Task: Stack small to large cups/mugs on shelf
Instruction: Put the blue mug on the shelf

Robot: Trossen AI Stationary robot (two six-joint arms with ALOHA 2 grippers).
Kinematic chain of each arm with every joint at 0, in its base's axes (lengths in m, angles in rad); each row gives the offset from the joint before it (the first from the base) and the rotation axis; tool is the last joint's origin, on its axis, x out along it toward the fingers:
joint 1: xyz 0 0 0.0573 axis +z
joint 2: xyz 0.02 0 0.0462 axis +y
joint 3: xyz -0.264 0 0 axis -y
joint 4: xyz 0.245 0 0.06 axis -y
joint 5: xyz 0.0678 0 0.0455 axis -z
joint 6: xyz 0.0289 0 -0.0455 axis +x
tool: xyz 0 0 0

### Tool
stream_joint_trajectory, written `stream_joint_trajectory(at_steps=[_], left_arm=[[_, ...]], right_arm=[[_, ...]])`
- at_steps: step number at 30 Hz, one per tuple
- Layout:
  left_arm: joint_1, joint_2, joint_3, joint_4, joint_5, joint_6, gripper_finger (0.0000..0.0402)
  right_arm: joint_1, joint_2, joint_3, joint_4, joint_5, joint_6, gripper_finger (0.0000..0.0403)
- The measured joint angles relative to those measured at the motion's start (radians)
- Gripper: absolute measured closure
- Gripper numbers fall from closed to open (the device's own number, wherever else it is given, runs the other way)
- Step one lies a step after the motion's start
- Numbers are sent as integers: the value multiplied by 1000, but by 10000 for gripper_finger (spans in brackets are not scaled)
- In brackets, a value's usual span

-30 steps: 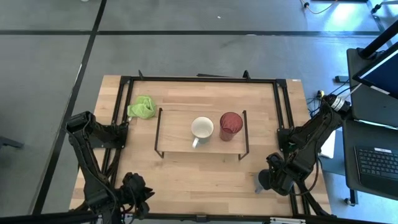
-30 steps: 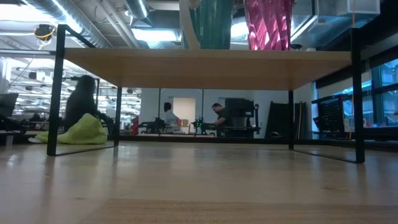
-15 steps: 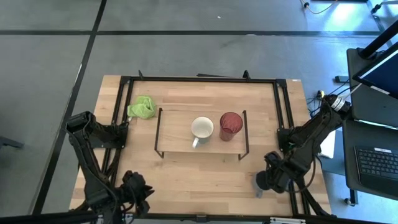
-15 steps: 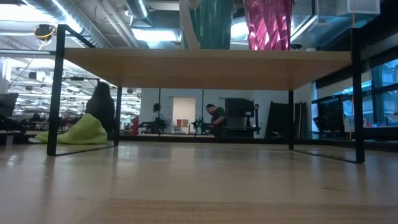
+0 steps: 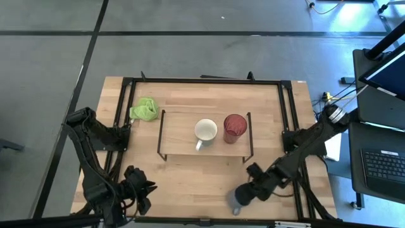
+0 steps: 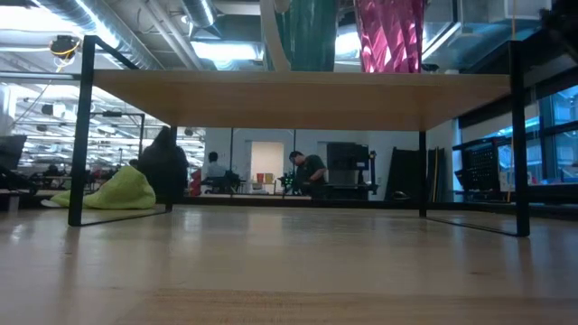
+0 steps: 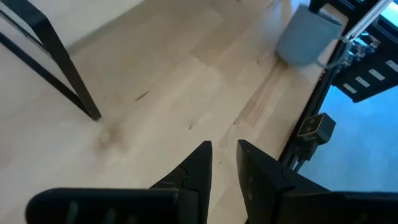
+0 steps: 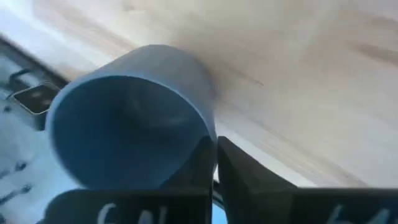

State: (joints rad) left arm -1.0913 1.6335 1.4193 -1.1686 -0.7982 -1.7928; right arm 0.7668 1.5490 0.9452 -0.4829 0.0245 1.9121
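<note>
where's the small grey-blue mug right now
In the high view the grey-blue mug is near the table's front edge, right of centre, in front of the shelf, with the right tool shut on its rim; it is not on the shelf yet.

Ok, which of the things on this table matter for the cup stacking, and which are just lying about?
Job:
- grey-blue mug, gripped by right gripper
- white mug
- red tumbler
- shelf

Lying about:
- green cloth

Left gripper waits at the table's near-left corner.

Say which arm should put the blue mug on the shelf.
Right. Its gripper is shut on the blue mug near the table's front edge. The left gripper holds nothing, though nearer to the shelf's free spot.
</note>
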Motion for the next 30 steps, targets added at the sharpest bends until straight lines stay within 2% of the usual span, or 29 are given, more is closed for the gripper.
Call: stream_joint_trajectory(at_steps=[7, 14, 21, 30], left_arm=[[23, -22, 0, -2, 22, 61, 333], [41, -27, 0, 1, 84, 127, 333], [44, -27, 0, -12, 72, 129, 333], [68, -27, 0, -15, 68, 156, 333]], right_arm=[[-105, 166, 197, -41, 28, -280, 388], [-201, 240, 399, -164, 66, -546, 387], [-242, 279, 448, -123, 36, -604, 384], [-267, 326, 498, -85, 27, -646, 346]])
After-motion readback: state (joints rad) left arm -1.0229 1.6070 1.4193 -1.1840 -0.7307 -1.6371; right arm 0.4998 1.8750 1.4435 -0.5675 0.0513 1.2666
